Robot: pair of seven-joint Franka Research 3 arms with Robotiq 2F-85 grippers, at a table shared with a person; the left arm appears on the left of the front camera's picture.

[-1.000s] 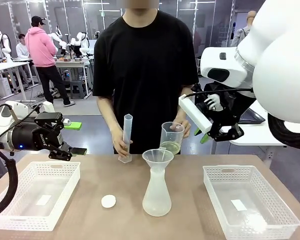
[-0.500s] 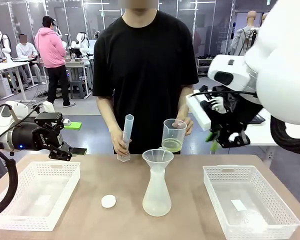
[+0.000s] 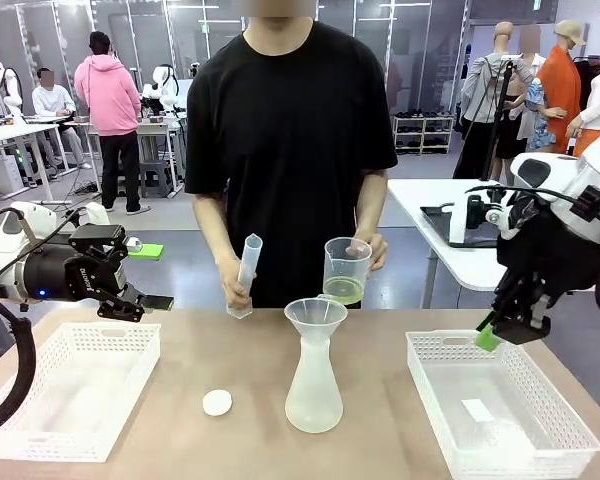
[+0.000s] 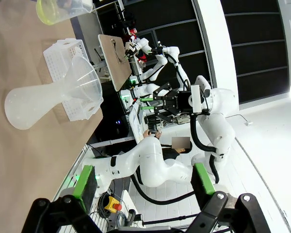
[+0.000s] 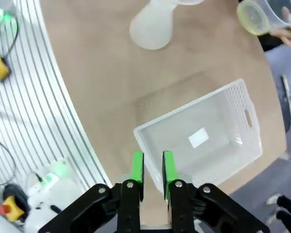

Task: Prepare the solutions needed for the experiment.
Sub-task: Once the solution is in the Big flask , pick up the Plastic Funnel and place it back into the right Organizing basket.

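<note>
The solutions are a small amount of pale yellow-green liquid in a clear beaker (image 3: 346,272) that the person holds just above and behind the funnel (image 3: 316,315). The funnel sits in a translucent flask (image 3: 313,385) at mid-table. The person's other hand holds an empty graduated cylinder (image 3: 246,273). My left gripper (image 3: 156,276) hangs open over the left basket's far edge, nothing between its pads (image 4: 85,180). The right gripper (image 3: 490,338) is over the right basket's far rim, its green pads (image 5: 137,167) nearly together with nothing between them. The beaker (image 5: 262,17) and flask (image 5: 153,26) lie far ahead of it.
A white mesh basket (image 3: 75,440) stands at the left and another (image 3: 555,420) at the right, each with a small white label inside. A small white round cap (image 3: 217,402) lies on the table left of the flask. The person stands at the far edge.
My right arm has swung away from beside the beaker, rightward and down to the right basket's rim. The person raised the cylinder off the table. The left arm has not moved.
</note>
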